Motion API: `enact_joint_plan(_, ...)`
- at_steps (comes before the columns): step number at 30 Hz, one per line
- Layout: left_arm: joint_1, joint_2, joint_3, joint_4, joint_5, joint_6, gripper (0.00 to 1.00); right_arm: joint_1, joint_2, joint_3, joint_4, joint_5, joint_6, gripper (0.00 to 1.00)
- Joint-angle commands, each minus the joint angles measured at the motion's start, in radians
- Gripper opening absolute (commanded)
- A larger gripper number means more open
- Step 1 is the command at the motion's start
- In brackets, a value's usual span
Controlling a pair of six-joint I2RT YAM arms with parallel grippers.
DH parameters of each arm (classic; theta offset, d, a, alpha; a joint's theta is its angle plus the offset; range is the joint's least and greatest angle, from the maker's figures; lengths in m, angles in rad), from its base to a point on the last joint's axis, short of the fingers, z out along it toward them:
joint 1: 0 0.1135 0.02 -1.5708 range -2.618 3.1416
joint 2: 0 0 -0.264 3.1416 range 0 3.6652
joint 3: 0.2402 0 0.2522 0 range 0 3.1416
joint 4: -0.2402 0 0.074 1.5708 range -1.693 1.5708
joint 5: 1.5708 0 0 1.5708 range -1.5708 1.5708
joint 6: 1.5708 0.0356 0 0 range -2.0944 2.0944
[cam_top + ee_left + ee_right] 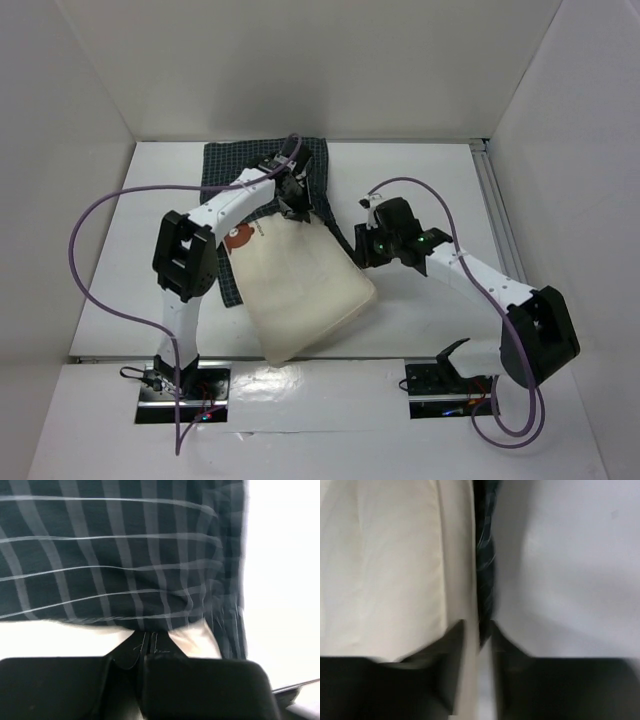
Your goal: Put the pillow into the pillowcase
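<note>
- The pillowcase [240, 165] lies flat on the white surface [420, 180] in the upper middle of the top view. Its checked cloth also shows along the left and right edges of the pillow [305, 290].
- The pillow sits at the centre, slanting toward the lower right, with almost all of its cream face uncovered. Only its upper end meets the mouth of the case, so I judge the task barely begun.
- The left fingers [125, 657] are pressed together on the hem of the checked cloth, with a sliver of cream just below it.
- The right fingers [507, 650] stand narrow, with a strip of dark cloth loose between them and the pillow just to its left.
- Left to do: hold the mouth open and draw the case down over the whole pillow.
- The case holds little or none of the pillow; its inside is hidden.
</note>
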State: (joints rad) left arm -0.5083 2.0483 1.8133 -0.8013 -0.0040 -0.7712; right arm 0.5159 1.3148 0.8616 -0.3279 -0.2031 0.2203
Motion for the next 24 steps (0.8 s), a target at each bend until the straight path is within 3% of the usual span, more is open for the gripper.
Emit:
enact_joint_plan(1, 0.039, 0.019, 0.093, 0.064, 0.076, 0.142, 0.10, -0.008, -0.032, 0.063, -0.161, 0.109, 0.027, 0.44)
enact_joint_plan(2, 0.018, 0.019, 0.112, 0.015, 0.111, 0.165, 0.19, -0.008, -0.032, 0.074, -0.161, 0.120, 0.027, 0.56)
enact_joint_plan(3, 0.017, 0.007, 0.132, -0.013, 0.154, 0.212, 0.34, -0.008, -0.032, 0.085, -0.174, 0.129, 0.027, 0.78)
enact_joint_plan(6, -0.012, -0.039, 0.173, -0.091, 0.214, 0.275, 0.73, -0.008, -0.045, 0.141, -0.194, 0.171, 0.036, 0.93)
enact_joint_plan(9, -0.012, -0.140, 0.135, -0.110, 0.226, 0.297, 0.88, -0.008, -0.034, 0.227, -0.203, 0.203, 0.036, 0.99)
enact_joint_plan(12, 0.055, -0.274, 0.066, -0.110, 0.242, 0.297, 0.88, 0.033, -0.022, 0.278, -0.203, 0.232, 0.036, 1.00)
enact_joint_plan(16, 0.227, -0.478, -0.173, -0.023, 0.192, 0.224, 0.82, 0.154, 0.063, 0.381, -0.194, 0.300, 0.036, 1.00)
enact_joint_plan(18, 0.363, -0.549, -0.357, 0.040, 0.191, 0.185, 0.82, 0.278, 0.143, 0.457, -0.180, 0.356, 0.036, 1.00)
enact_joint_plan(24, 0.577, -0.758, -0.795, 0.238, 0.193, 0.052, 0.90, 0.528, 0.395, 0.684, -0.146, 0.492, 0.056, 1.00)
